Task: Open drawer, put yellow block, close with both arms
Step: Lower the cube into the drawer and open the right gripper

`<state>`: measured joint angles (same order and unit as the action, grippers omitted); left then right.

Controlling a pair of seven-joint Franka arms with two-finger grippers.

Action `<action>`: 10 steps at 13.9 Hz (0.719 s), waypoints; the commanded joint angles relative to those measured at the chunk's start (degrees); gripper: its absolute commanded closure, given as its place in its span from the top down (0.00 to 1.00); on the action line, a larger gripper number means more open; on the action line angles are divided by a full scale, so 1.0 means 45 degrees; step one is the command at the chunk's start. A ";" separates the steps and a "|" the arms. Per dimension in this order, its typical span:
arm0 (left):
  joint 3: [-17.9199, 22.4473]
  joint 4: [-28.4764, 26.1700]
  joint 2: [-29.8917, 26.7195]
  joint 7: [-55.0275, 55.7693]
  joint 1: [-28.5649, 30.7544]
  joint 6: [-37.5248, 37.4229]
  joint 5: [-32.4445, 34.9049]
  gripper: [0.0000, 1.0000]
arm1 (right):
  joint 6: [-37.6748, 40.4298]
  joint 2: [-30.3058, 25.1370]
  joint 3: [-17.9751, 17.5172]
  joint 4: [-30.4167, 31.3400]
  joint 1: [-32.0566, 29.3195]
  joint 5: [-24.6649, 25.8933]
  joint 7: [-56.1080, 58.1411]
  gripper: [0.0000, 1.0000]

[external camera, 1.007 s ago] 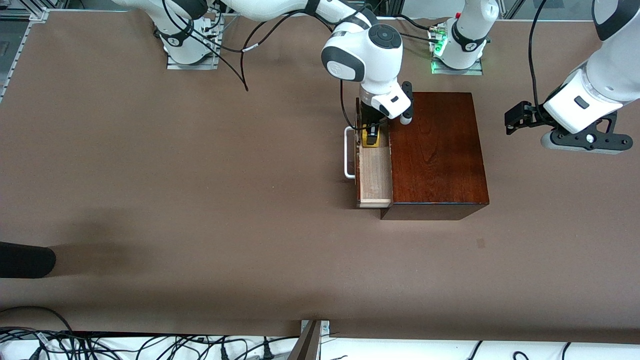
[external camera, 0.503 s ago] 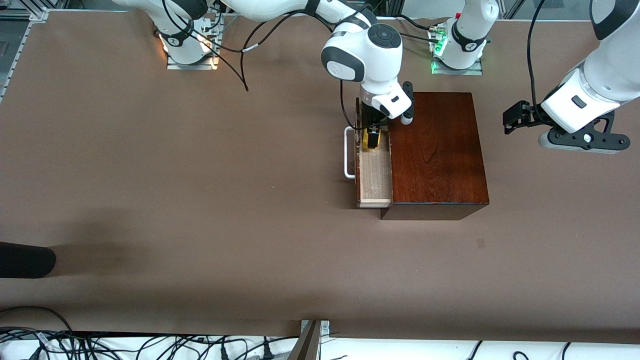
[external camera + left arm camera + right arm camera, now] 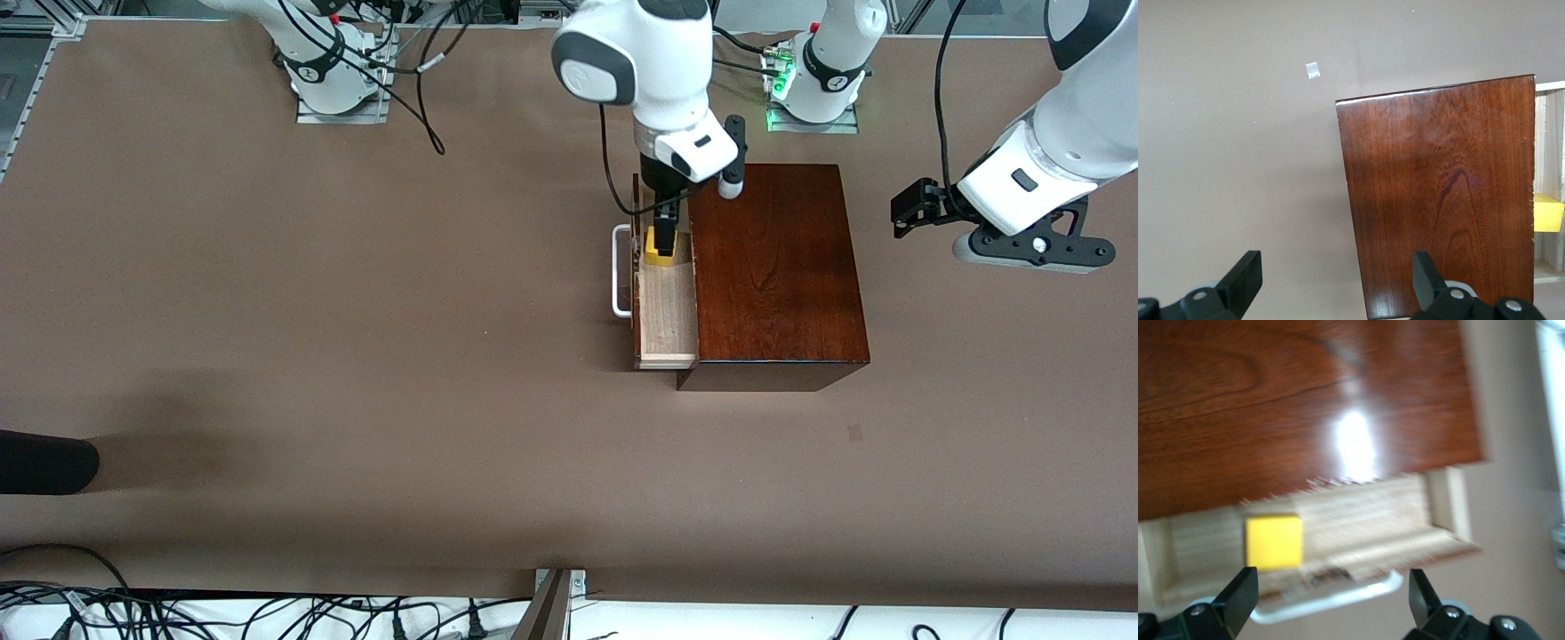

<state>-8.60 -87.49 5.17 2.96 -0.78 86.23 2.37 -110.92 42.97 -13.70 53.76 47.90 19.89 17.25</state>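
Observation:
The drawer [image 3: 667,311] stands pulled out of the mahogany box [image 3: 778,267], its white handle [image 3: 620,271] toward the right arm's end of the table. The yellow block [image 3: 659,246] lies in the pale tray, at the end farther from the front camera. My right gripper [image 3: 665,216] hangs open well above the block, not touching it. The right wrist view shows the block [image 3: 1274,541] in the tray [image 3: 1358,513], the handle [image 3: 1338,595], and the open right gripper [image 3: 1330,600]. My left gripper [image 3: 920,212] waits open over the table beside the box. The left wrist view [image 3: 1336,280] shows it empty, with the box [image 3: 1445,187] and the block [image 3: 1547,213].
A black object [image 3: 44,462] pokes in at the table's edge at the right arm's end, nearer the front camera. Cables [image 3: 267,618] lie along the edge nearest the front camera. A small pale mark [image 3: 1313,70] sits on the table near the box.
My right gripper has let go of the yellow block and risen; the block now rests in the drawer. The left gripper has drifted slightly toward the box.

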 commanded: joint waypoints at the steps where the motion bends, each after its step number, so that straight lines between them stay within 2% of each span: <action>1: -0.0043 0.0145 0.0004 -0.0286 -0.0100 -0.0587 -0.0525 1.00 | 0.0527 -0.1478 -0.0041 0.0377 -0.1712 -0.1443 -0.0239 1.00; 2: -0.0275 0.0145 0.0004 -0.0286 -0.0139 -0.0627 -0.0856 1.00 | 0.0663 -0.1870 -0.0060 0.0396 -0.2511 -0.1857 -0.0240 1.00; 5: -0.1542 0.0165 0.0198 -0.0286 -0.0139 -0.0608 -0.1152 1.00 | 0.0859 -0.2730 -0.0041 0.0474 -0.4252 -0.1958 -0.0220 1.00; 6: -0.1953 0.0416 0.0315 -0.0305 -0.0139 -0.0608 -0.1191 1.00 | 0.1614 -0.3062 -0.0021 0.0475 -0.4896 -0.2016 -0.0298 1.00; 7: -0.2363 0.0748 0.0665 -0.0286 -0.0178 -0.0608 -0.1520 1.00 | 0.2221 -0.3239 -0.0002 0.0475 -0.5714 -0.2771 -0.0260 1.00; 8: -0.2870 0.0906 0.0997 -0.0286 -0.0275 -0.0608 -0.1890 1.00 | 0.3000 -0.3569 0.0037 0.0649 -0.6709 -0.4055 -0.0221 1.00; 9: -0.3320 0.1139 0.1387 -0.0305 -0.0373 -0.0569 -0.2087 1.00 | 0.3685 -0.4133 0.0211 0.1211 -0.7511 -0.4880 -0.0182 1.00; 10: -0.3711 0.1451 0.1758 -0.0460 -0.0625 -0.0569 -0.2012 1.00 | 0.3730 -0.4874 0.0542 0.2125 -0.7925 -0.5101 -0.0239 1.00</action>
<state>-22.31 -85.90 8.20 2.68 -2.40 84.50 -5.74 -95.99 28.12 -12.16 54.70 17.56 1.57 16.58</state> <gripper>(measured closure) 0.000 0.000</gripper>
